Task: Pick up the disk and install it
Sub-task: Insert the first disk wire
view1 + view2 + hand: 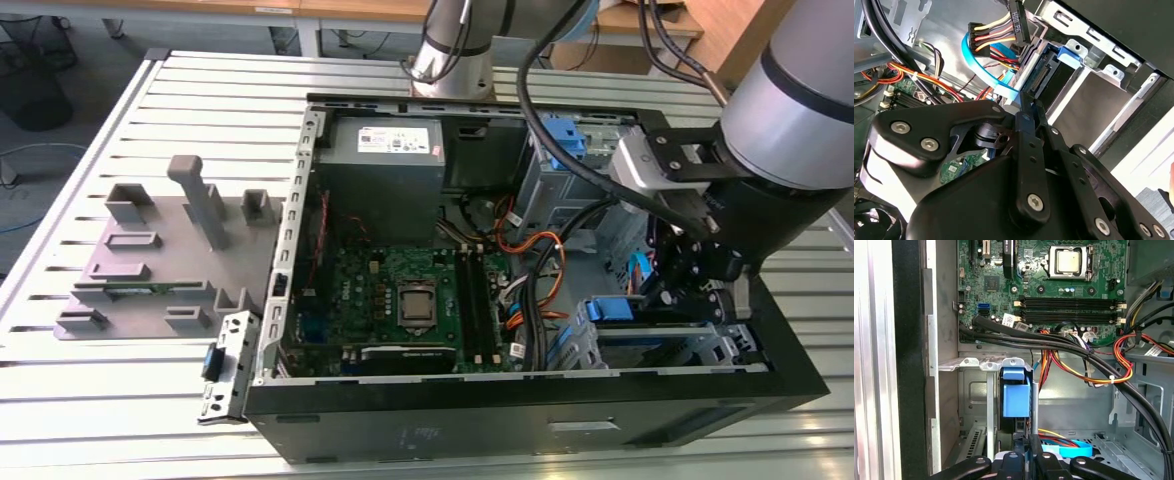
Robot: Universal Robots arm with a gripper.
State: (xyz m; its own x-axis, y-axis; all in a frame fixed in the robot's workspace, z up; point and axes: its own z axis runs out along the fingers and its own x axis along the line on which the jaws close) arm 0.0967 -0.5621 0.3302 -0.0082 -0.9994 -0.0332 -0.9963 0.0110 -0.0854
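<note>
Surface: a silver ribbed aluminium table (200,100), its long slots running across the exterior view from left to right.
Centre and the exterior view's right: a black metal computer tower case (534,425) lies on its side directly on the table, side panel off and open face up.
The exterior view's left: a grey plastic fixture block (147,270) with upright posts and rectangular slots sits flat on the table, just beside the case.
Far edge: the silver base column of the robot arm (447,55) rises behind the case.
</note>
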